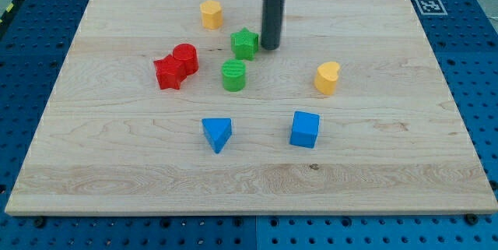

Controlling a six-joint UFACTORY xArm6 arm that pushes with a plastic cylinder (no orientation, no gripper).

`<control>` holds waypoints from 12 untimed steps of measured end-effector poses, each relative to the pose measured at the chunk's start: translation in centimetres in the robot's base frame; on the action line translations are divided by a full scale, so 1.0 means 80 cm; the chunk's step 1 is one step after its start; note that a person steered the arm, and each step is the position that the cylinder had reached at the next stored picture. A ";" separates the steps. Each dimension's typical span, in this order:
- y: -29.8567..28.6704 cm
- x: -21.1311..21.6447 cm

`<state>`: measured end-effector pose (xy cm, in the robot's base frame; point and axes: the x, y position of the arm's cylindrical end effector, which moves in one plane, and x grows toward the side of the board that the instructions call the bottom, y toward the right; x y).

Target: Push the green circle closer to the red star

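Note:
The green circle [233,75] stands near the board's middle. The red star [168,72] lies to its left, about a block's width away, touching a red cylinder [186,57] at its upper right. A green star [244,44] sits just above the green circle. My tip [270,47] rests on the board right beside the green star's right side, up and to the right of the green circle.
A yellow hexagon [211,13] sits near the view's top. A yellow heart [327,77] is at the right. A blue triangle [217,133] and a blue cube [305,129] lie lower down. The wooden board [117,164] is edged by blue perforated table.

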<state>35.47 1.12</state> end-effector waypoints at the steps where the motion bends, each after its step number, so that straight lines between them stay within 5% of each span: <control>1: -0.046 0.008; 6: 0.009 0.088; 9: -0.060 0.092; 12: 0.003 0.064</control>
<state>40.62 1.38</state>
